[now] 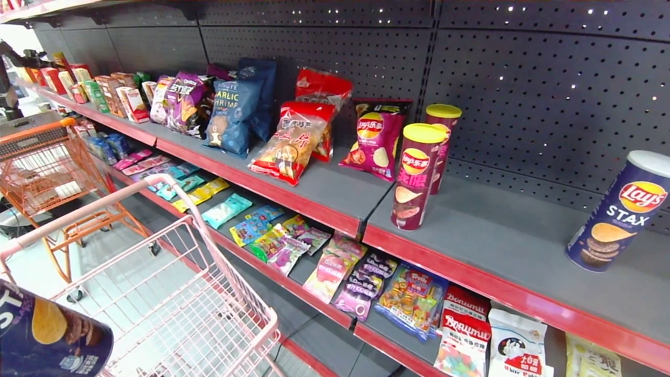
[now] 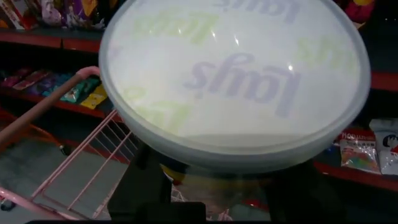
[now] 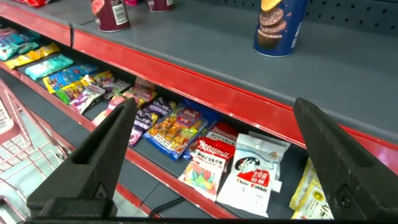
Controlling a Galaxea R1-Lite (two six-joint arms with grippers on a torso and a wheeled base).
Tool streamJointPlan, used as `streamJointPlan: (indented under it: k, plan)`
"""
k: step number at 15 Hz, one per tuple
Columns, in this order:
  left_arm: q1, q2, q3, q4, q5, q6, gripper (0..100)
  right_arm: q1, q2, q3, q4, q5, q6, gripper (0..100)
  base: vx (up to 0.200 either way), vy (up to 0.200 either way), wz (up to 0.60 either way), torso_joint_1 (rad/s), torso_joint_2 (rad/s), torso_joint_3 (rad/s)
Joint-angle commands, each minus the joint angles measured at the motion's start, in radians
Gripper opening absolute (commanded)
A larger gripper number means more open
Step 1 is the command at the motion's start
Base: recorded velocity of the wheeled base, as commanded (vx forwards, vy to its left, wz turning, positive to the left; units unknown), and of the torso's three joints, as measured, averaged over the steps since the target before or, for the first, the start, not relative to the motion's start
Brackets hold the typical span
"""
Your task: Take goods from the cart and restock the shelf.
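Note:
A dark blue chips can (image 1: 47, 335) hangs at the near left, over the pink wire cart (image 1: 230, 272). Its white lid (image 2: 233, 81) faces the left wrist camera. My left gripper (image 2: 217, 193) is shut on this can, its dark fingers on either side of the can's body below the lid. A matching blue can (image 1: 617, 212) stands upright at the right of the upper grey shelf (image 1: 497, 230). My right gripper (image 3: 214, 168) is open with nothing between its fingers. It hovers in front of the lower shelf's candy bags (image 3: 249, 171), below the standing blue can (image 3: 280, 25).
Two maroon chips cans (image 1: 416, 175) stand mid-shelf, with chip bags (image 1: 374, 139) to their left. Bare shelf lies between the maroon cans and the blue can. An orange cart (image 1: 47, 157) stands at the far left. The red shelf edge (image 1: 471, 285) juts forward.

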Motion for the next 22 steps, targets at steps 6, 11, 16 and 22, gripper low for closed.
streamJointPlan:
  k: [6, 11, 16, 22]
  plan:
    - [0.0, -0.015, 0.024, -0.002, 0.061, 0.034, 0, 0.001, 0.001, 0.0, 0.0, 0.001, 0.0, 100, 0.0, 0.0, -0.5, 0.005, -0.01, -0.003]
    - [0.0, -0.033, 0.041, -0.001, 0.061, 0.038, 0, 0.001, 0.001, 0.0, 0.0, 0.001, 0.0, 100, 0.0, 0.0, -0.6, 0.006, 0.0, 0.0]
    - [0.0, -0.045, 0.044, 0.001, 0.058, 0.038, 0, 0.001, 0.001, 0.0, 0.0, 0.001, 0.0, 100, 0.0, 0.0, -0.6, 0.004, 0.0, 0.004]
    - [-0.003, -0.101, 0.087, 0.004, 0.052, 0.042, 0, 0.002, 0.006, 0.0, 0.0, 0.005, -0.009, 100, 0.0, 0.0, 0.0, 0.0, 0.0, 0.0]
